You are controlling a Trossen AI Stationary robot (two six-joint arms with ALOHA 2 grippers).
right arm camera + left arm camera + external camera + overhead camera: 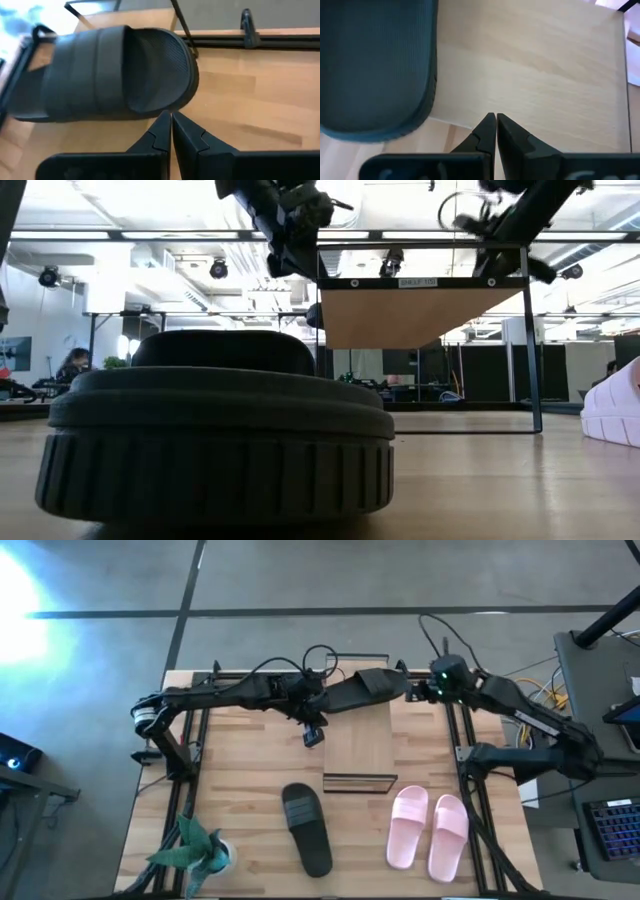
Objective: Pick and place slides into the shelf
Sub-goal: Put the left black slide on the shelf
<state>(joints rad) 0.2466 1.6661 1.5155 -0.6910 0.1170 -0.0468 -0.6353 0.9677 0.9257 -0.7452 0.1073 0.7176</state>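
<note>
One black slide point(368, 686) lies sole down across the far end of the shelf's plank top point(358, 745); it also shows in both wrist views point(375, 65) point(115, 75). My left gripper point(495, 118) hovers shut over the plank beside that slide point(320, 720). My right gripper point(170, 117) is shut just off the slide's rounded end point(413, 692). The second black slide point(306, 828) rests sole down on the table and fills the low view point(215, 435). The pink pair point(428, 830) lies side by side at the near right.
A green toy plant point(195, 850) stands at the table's near left corner. Dark frame rails point(465, 790) run along both sides of the table. The shelf's thin metal frame point(527, 350) stands mid-table, with bare wood between it and the near slides.
</note>
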